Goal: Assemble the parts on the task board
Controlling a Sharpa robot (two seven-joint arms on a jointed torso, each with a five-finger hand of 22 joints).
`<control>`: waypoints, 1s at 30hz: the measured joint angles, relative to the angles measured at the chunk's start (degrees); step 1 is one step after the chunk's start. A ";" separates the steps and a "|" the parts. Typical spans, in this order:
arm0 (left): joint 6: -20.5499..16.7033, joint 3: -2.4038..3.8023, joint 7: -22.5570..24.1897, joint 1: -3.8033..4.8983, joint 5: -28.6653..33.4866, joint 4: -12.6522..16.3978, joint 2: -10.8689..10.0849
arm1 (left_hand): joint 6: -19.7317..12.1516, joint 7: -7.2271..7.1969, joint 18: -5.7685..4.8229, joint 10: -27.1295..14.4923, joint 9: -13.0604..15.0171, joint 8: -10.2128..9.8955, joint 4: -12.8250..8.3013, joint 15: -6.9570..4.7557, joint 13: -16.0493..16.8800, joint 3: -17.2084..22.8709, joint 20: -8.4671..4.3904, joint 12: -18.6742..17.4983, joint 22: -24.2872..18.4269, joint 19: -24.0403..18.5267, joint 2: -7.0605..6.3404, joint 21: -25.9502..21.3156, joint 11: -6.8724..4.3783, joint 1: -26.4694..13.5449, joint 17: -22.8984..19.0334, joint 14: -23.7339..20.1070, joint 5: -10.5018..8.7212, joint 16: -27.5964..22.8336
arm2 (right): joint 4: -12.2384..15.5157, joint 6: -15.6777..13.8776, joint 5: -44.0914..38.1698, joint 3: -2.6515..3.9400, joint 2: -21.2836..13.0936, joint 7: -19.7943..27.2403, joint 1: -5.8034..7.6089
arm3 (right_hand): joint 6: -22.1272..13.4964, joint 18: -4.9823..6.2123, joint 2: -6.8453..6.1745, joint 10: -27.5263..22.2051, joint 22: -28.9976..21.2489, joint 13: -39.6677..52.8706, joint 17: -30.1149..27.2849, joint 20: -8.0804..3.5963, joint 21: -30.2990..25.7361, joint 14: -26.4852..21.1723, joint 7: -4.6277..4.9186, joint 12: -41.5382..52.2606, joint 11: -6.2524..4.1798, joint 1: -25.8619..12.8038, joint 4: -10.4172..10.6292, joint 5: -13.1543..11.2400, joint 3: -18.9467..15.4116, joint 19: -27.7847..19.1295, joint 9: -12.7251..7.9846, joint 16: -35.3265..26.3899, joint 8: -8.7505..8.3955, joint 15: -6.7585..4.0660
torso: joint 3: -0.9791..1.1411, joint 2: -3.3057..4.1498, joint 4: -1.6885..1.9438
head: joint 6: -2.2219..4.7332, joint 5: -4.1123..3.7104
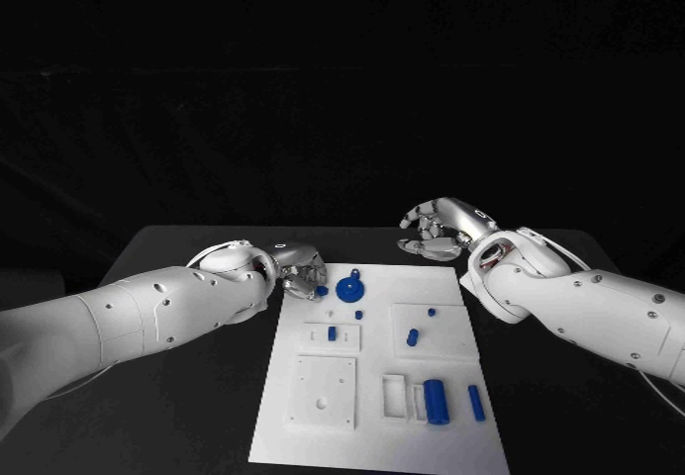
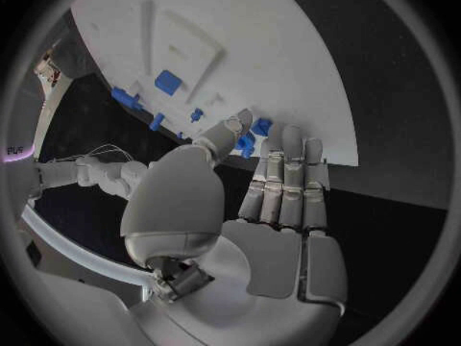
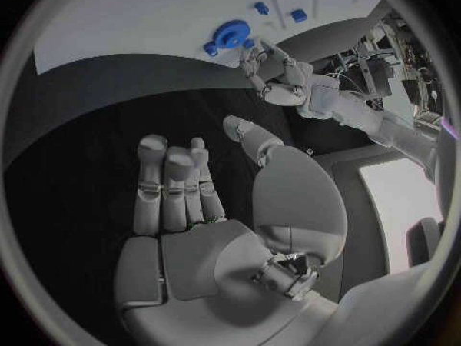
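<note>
1. Nearest the head camera, at the near end of the task board [image 1: 378,435], a thick blue cylinder [image 1: 437,401] and a thinner blue rod [image 1: 475,401] are seen lying side by side, just beside white raised blocks.
2. Small blue pegs [image 1: 413,337] are seen around the board's middle, and a round blue disc part [image 1: 349,290] is seen near its far edge.
3. The left hand [image 1: 297,272] is placed at the board's far left corner; in the left wrist view a small blue piece [image 2: 250,138] lies on the board just in front of its thumb and fingertips [image 2: 279,142].
4. The right hand [image 1: 439,228] is held above the black table [image 1: 186,257] beyond the board's far right corner, its fingers loosely curled with nothing in them.
</note>
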 measured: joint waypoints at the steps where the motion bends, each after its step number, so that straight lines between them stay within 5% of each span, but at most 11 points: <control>1: 0.18 0.00 -0.12 0.00 -0.01 0.00 0.10 | 0.21 -0.20 0.00 -0.10 -0.12 0.15 0.00 -0.09 -0.24 0.00 0.00 -0.39 0.10 0.00 0.19 0.00 0.10 0.19 0.12 0.09 0.00 0.00 | 0.00 0.01 0.00 0.00 0.00 0.00 0.00 | 0.00 0.00 0.00 0.00 0.00 0.00 0.00 0.00 0.00 0.00 0.00 0.00 0.00 0.00 0.00 0.00 0.00 0.00 0.00 0.00 0.00 0.00 | -0.01 0.00 0.01 | -0.01 -0.01; 15: 1.56 0.21 -1.79 0.01 -0.54 -1.14 1.43 | 0.34 -0.32 0.00 -0.97 -2.08 1.10 0.00 0.08 -3.73 0.00 -0.23 -7.85 1.05 1.88 1.17 0.02 1.24 -0.67 1.35 1.55 0.23 0.67 | 0.18 0.09 -0.01 -0.01 -0.04 0.01 0.00 | 0.02 0.00 0.00 0.00 0.00 0.01 0.00 0.01 0.00 0.00 -0.02 0.00 0.00 0.00 0.00 0.00 0.00 -0.01 0.00 0.00 0.00 0.00 | 0.00 0.03 -0.02 | -0.04 0.01; 30: 2.49 0.40 -3.33 0.25 -1.04 -1.40 1.88 | 0.75 -0.36 0.00 0.80 -2.71 2.07 0.30 -0.21 -4.91 0.00 -0.31 -10.15 1.52 2.77 2.28 0.02 1.27 -0.57 1.84 2.67 0.71 1.09 | 0.26 0.20 -0.01 0.00 -0.10 0.04 0.00 | 0.10 0.00 0.00 0.00 -0.01 -0.05 0.00 -0.25 0.00 0.00 -0.12 0.00 0.00 0.00 0.00 0.00 0.00 0.02 0.00 0.00 0.00 0.00 | 0.01 0.02 0.01 | -0.27 -0.16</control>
